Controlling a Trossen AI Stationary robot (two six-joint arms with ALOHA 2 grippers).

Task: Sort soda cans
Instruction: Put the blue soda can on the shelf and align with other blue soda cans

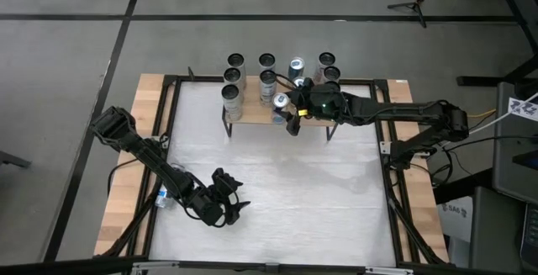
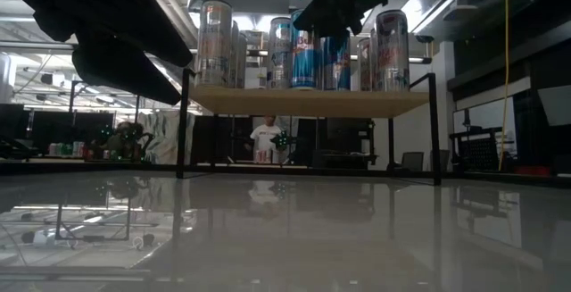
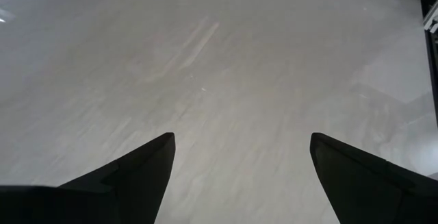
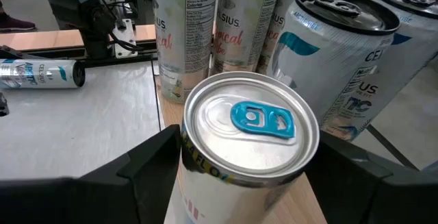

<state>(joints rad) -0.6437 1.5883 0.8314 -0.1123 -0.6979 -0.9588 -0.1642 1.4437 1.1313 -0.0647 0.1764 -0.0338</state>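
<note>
Several soda cans stand upright on a raised wooden shelf (image 1: 252,117) at the table's far side. One silver soda can with a blue tab (image 4: 250,125) stands at the shelf's near edge (image 1: 280,100). My right gripper (image 4: 250,145) reaches in from the right, open, one finger on either side of this can just below its rim. My left gripper (image 1: 239,198) hovers open over the white table near the front left, with only bare tabletop between its fingers (image 3: 241,138). Another can (image 1: 161,198) lies on its side by the table's left edge. My right gripper's fingers (image 4: 154,159) stand close against two opposite sides of the blue-tab can's upper wall (image 4: 198,166), coming nearly level from the table's right. Whether they touch it, I cannot tell. The can stands upright on the shelf.
Tall Celsius cans (image 4: 185,25) and dark-topped cans (image 4: 342,39) crowd the shelf right behind and beside the blue-tab can. The shelf stands on thin black legs (image 2: 183,122), with open table beneath. A black frame (image 1: 172,124) borders the white table surface (image 1: 286,199).
</note>
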